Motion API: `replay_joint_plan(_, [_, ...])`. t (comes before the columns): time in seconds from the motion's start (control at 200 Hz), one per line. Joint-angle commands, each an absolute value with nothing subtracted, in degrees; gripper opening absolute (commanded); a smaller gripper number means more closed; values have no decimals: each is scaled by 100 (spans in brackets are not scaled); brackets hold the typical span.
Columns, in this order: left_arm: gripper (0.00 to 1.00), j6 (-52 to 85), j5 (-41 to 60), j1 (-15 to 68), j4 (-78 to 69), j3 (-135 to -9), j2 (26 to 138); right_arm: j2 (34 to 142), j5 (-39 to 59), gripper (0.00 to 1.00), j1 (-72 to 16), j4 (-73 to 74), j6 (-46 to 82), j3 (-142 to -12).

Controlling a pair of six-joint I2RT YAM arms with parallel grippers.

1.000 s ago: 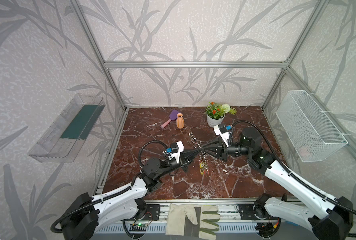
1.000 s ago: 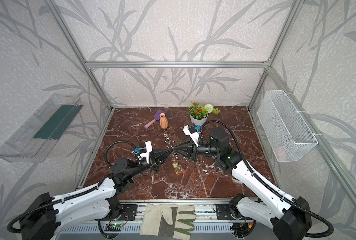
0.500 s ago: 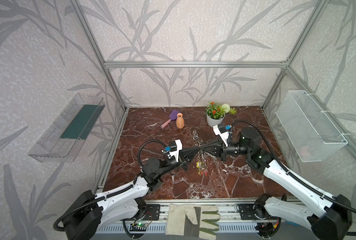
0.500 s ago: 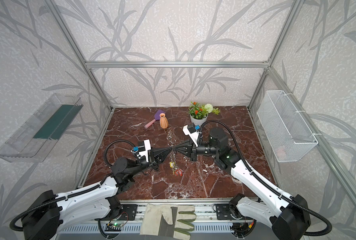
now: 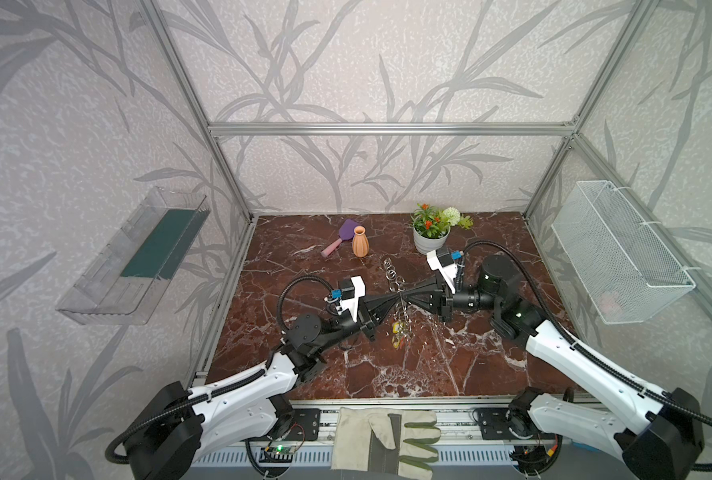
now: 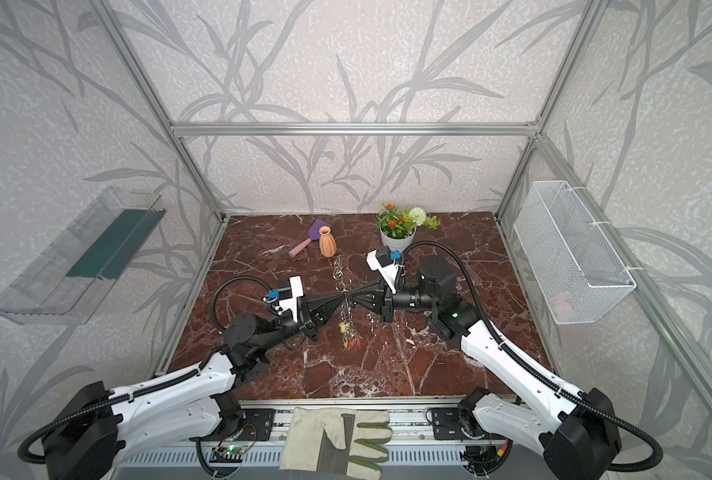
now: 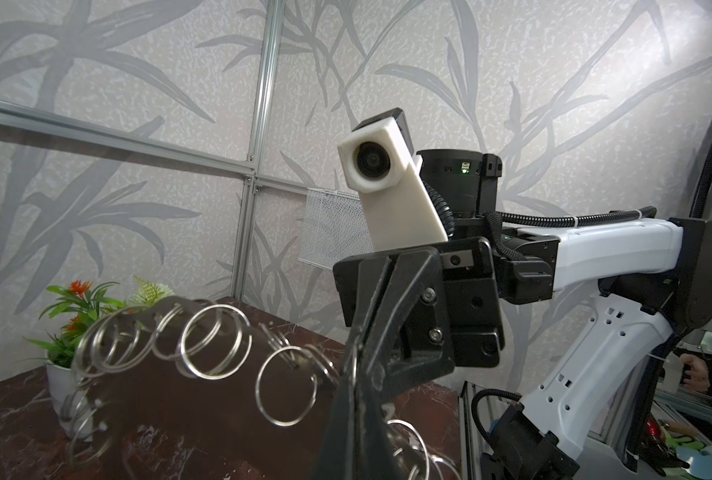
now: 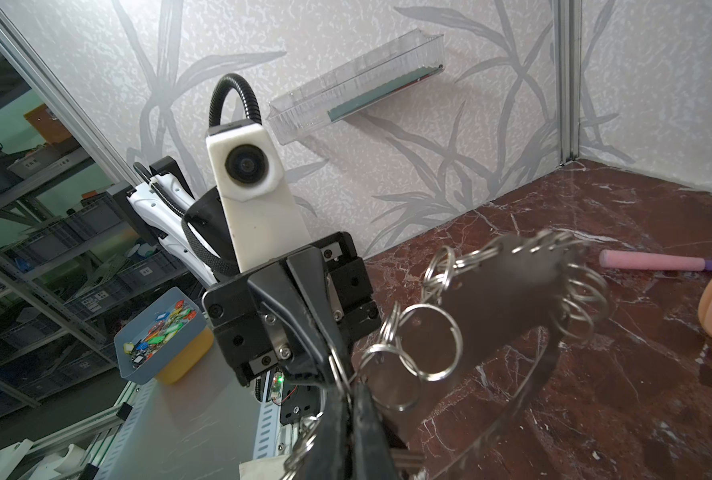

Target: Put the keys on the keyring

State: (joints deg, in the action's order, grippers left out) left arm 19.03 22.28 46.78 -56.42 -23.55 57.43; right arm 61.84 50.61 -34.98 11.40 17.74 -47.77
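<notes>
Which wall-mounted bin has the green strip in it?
The clear plastic tray on the left wall; the white wire basket on the right wall shows no green.

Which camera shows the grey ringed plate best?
The right wrist view: the keyring is close, its flat face and rings clear. The left wrist view shows it close but dimmer, partly hidden. In both top views it looks small and thin.

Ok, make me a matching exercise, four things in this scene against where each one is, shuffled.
1. ribbed orange vase
2. white wire mesh basket
3. grey oval keyring, fringed with silver rings
4. pale work glove

A. hung on the side wall
B. lying on the front rail
C. held up between left gripper and right gripper
D. standing on the marble table by the purple brush

Pairs: 1-D, 2-A, 3-C, 4-B
</notes>
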Motion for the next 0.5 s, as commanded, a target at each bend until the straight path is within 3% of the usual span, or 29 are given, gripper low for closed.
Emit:
replay_joint_plan(0.0, [0, 1979, 2187, 4685, -4666, -2674, 5434, 6022, 4950, 0, -3566, 959, 1608, -4805])
replay_joint_plan(0.07, [0, 1872, 2155, 4685, -3930, -2762, 5194, 6003, 4890, 0, -3565, 737, 1490, -4867])
replay_joint_plan(0.25, [19, 1449, 2089, 4689, -1861, -3237, 4626, 5985, 4776, 0, -3570, 409, 1332, -4968])
replay_joint_plan(0.495, [27, 626, 2335, 4448, 663, -4250, 4362, 5968, 4618, 0, -3655, 62, 1137, -5071])
